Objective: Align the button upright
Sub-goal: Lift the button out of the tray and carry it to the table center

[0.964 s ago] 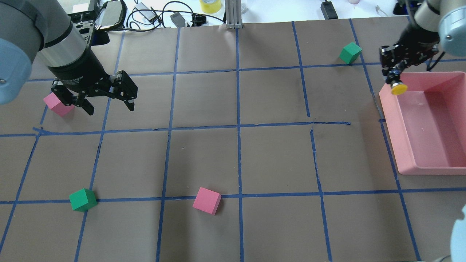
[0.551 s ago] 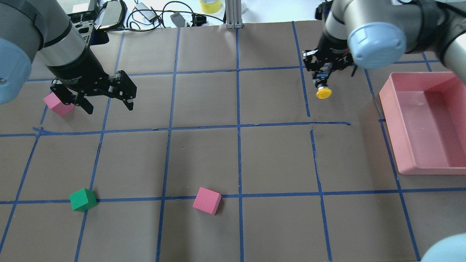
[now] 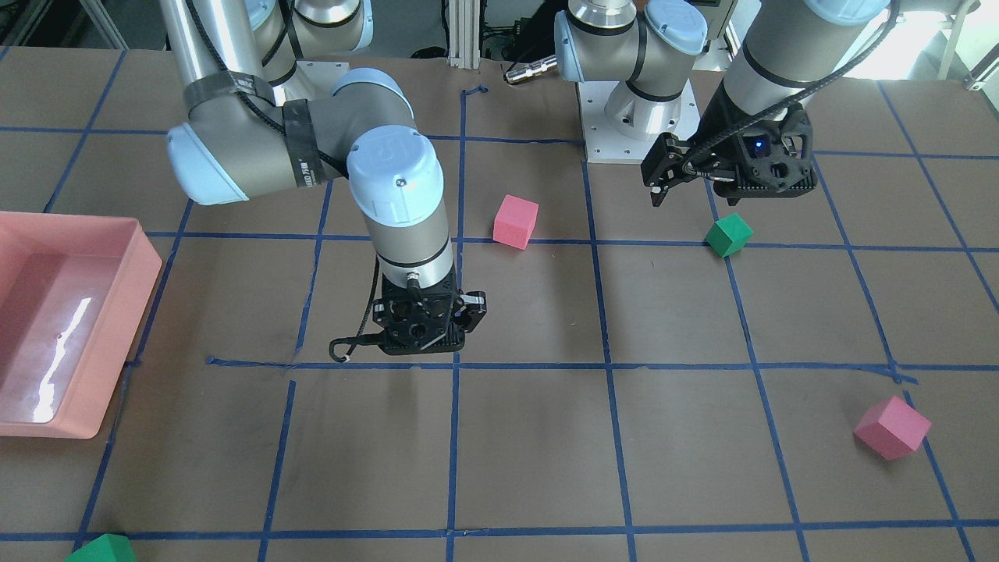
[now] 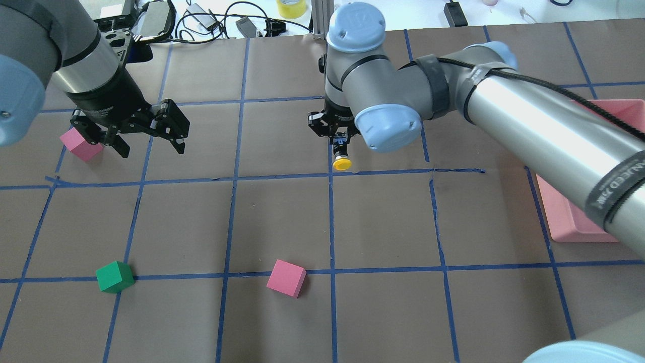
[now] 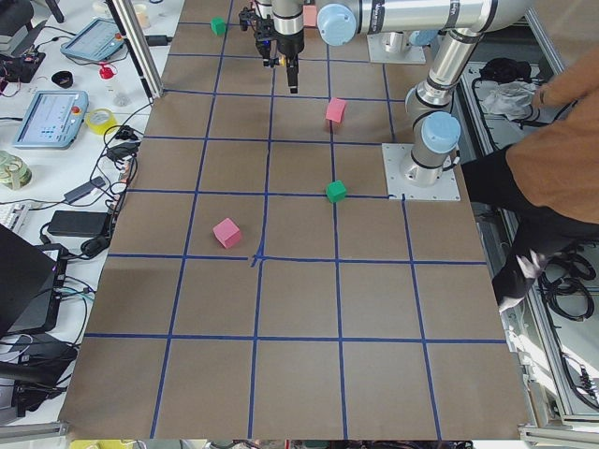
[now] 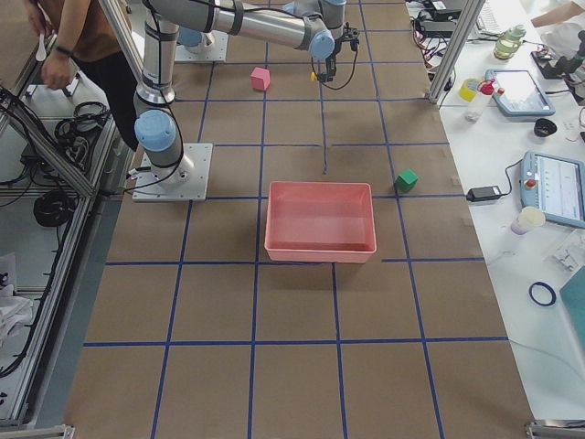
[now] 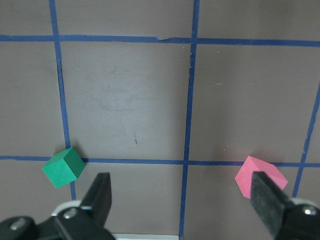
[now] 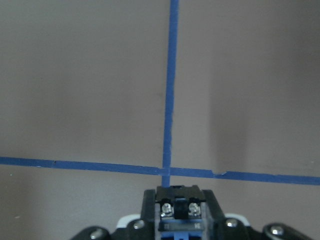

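Overhead exterior, read from its left edge, gives us first the left claw (image 4: 152, 150), fingers spread wide and holding nothing, farthest of all from the pink tray (image 4: 574, 232). Next comes the right claw (image 4: 341, 147), pinching the button (image 4: 342, 162). It grips the dark body, and the yellow cap hangs below the fingers. The button is well apart from the tray, on the tray's robot-left side, over open surface (image 4: 383, 222).

We judge the main risk to be the set-down. The claw holds a short, narrow body, and the cap seems to point down at the surface. If upright means cap on top, letting go like this would leave the button inverted, or send it toppling onto its side and rolling. A descent that runs too deep could press the cap into the surface and twist the button in the fingers. The cap still hangs well above the surface, so a release from height is also a worry.

Right wrist-mounted shows what overhead cannot: the bluish base with two screw terminals facing the camera, squarely between the fingers. From that we take it the cap faces away, though this view hides the cap entirely. Overhead shows the cap but not the terminals. Exterior front-facing hides the button behind the claw's body. Left wrist-mounted shows the spread fingers with nothing between them.
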`<move>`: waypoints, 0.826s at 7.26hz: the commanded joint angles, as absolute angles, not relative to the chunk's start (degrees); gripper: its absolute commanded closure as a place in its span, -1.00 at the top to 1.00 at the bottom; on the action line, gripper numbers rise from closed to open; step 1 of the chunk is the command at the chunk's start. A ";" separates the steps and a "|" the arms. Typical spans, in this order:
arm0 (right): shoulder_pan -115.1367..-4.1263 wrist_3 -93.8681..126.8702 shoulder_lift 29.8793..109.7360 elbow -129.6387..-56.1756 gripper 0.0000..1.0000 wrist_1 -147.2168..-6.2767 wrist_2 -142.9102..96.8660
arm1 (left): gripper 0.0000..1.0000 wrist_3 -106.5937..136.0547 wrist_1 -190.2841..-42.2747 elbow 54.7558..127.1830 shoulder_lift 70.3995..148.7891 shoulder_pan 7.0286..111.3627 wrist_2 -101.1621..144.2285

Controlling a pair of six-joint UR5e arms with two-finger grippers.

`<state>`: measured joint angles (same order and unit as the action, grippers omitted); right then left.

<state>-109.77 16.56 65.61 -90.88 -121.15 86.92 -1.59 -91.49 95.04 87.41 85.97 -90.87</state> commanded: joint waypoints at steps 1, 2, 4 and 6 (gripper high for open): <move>-111.44 17.14 61.36 -91.23 -1.00 -126.37 87.10 | 1.00 -1.84 -91.40 95.18 86.67 86.13 -90.70; -111.45 17.23 60.04 -91.40 -1.00 -127.08 87.27 | 1.00 -1.50 -91.41 95.36 86.66 86.57 -90.44; -112.15 17.49 58.89 -91.49 -1.00 -128.40 87.19 | 1.00 -0.53 -91.41 97.89 83.87 86.92 -90.09; -112.94 17.49 58.63 -92.46 -1.00 -129.89 87.10 | 1.00 -0.53 -91.32 102.29 80.78 87.19 -90.27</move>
<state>-112.53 17.51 58.92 -91.89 -128.63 87.15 -0.63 -91.39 99.84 82.51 87.03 -90.29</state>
